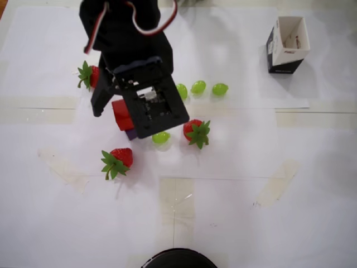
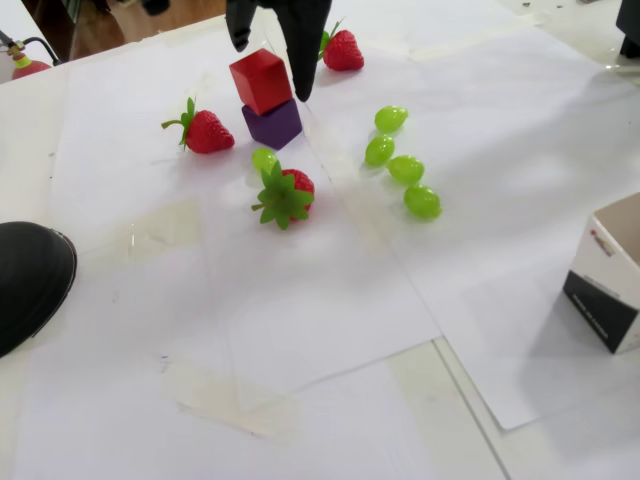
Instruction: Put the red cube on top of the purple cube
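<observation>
Fixed view shows the red cube (image 2: 262, 80) sitting on top of the purple cube (image 2: 273, 123). It is turned a little, so its corners do not line up with the block under it. Both blocks rest on the white paper (image 2: 330, 300) near the far side of the table.

The red cube looks small, hard and light, with flat, smooth sides and sharp edges. It will not squash. It could slip or tip if bumped, because it only rests on the purple one. The best place to hold it is on two flat sides that face away from each other, near the middle.

The gripper (image 2: 268, 62) is open. One black finger hangs to the left of the red cube and the other to the right of it. The right finger is very close to the cube, and I cannot tell if it touches. The left one is clear of it.

Overhead view shows the arm covering most of the stack. Only part of the red cube (image 1: 120, 113) and a bit of the purple cube (image 1: 131, 134) peek out.

A strawberry (image 2: 206, 131) lies to the left of the stack, and a green grape (image 2: 264, 158) sits just in front of it.
</observation>
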